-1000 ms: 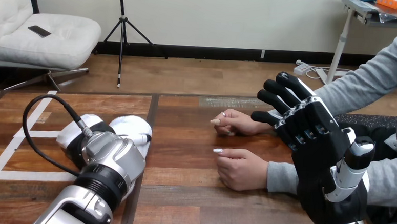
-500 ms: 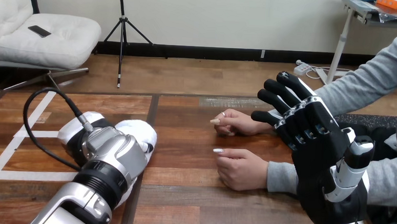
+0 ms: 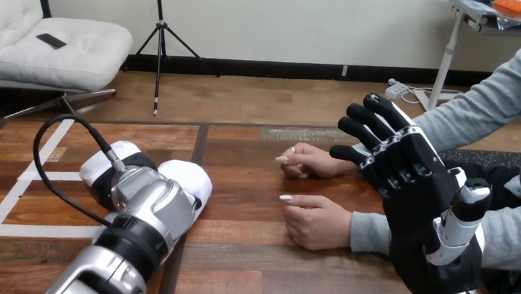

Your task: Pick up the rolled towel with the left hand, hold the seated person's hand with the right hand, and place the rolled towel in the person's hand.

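The rolled towel [image 3: 192,178] is white and lies on the wooden table [image 3: 238,260] at the left. My left hand [image 3: 106,183] is wrapped round its middle, largely hidden behind my silver wrist, and white ends stick out on both sides. My right hand [image 3: 410,188] is raised at the right with its fingers straight, holding nothing. Its fingertips stand just by the grey-sleeved wrist of the person's farther hand [image 3: 311,161]; I cannot tell if they touch. That hand rests loosely curled on the table. The person's nearer hand [image 3: 318,222] lies fisted in front of it.
A black cable [image 3: 54,187] loops from my left wrist over the table's left part. White tape lines [image 3: 20,188] cross the table at the far left. The person's grey sleeves [image 3: 509,234] fill the right side.
My left hand and the towel have shifted a little to the right, towards the person. My right hand and both of the person's hands have stayed still.
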Tool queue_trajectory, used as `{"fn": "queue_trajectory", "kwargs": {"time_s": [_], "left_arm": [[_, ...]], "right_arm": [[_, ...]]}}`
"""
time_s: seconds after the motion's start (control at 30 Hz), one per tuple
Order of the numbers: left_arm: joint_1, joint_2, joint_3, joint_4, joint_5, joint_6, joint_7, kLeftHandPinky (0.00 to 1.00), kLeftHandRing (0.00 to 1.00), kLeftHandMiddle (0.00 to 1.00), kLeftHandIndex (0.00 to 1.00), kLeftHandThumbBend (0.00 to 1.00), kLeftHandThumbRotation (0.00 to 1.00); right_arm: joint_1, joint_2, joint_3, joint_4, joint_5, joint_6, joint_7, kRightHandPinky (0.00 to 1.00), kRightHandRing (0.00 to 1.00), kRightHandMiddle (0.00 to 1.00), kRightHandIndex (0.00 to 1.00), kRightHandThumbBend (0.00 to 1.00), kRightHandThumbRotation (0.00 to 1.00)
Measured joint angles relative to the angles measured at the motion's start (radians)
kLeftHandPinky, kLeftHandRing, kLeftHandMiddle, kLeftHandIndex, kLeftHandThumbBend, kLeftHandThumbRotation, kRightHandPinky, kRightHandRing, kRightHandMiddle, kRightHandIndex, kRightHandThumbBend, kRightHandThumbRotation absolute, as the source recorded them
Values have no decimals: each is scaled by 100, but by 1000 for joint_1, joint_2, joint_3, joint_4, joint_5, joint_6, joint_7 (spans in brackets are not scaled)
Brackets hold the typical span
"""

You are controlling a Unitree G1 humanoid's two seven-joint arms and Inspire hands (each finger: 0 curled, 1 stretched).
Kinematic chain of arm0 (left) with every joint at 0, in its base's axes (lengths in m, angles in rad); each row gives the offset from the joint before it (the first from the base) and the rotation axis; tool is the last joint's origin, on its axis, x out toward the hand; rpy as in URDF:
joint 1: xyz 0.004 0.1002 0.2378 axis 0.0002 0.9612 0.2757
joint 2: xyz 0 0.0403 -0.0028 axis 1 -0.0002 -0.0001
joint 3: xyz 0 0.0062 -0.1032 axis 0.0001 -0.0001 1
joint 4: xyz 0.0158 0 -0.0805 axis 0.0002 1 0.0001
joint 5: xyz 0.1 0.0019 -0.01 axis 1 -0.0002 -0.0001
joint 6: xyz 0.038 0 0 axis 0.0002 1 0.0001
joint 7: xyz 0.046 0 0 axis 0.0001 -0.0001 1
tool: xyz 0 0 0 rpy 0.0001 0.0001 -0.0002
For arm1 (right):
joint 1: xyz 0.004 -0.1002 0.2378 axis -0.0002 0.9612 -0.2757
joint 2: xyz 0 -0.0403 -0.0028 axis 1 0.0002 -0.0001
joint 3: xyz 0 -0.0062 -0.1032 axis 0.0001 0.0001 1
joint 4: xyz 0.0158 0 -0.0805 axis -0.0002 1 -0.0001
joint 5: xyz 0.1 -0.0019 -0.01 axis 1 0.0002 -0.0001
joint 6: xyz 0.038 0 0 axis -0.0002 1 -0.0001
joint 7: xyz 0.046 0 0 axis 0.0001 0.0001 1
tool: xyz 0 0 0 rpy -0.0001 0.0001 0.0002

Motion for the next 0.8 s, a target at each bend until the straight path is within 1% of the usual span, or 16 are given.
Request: {"fn": "queue_trajectory", "kwargs": {"time_s": [0.33,0.8], "left_arm": [[57,1,4,-59,0,-33,52,4,10,20,72,67,0],[82,6,4,-84,6,-55,70,3,10,20,74,64,0]], "right_arm": [[0,2,0,0,-1,0,-2,76,85,85,84,93,100],[0,3,0,0,-1,-1,-2,76,85,85,85,93,100]]}}
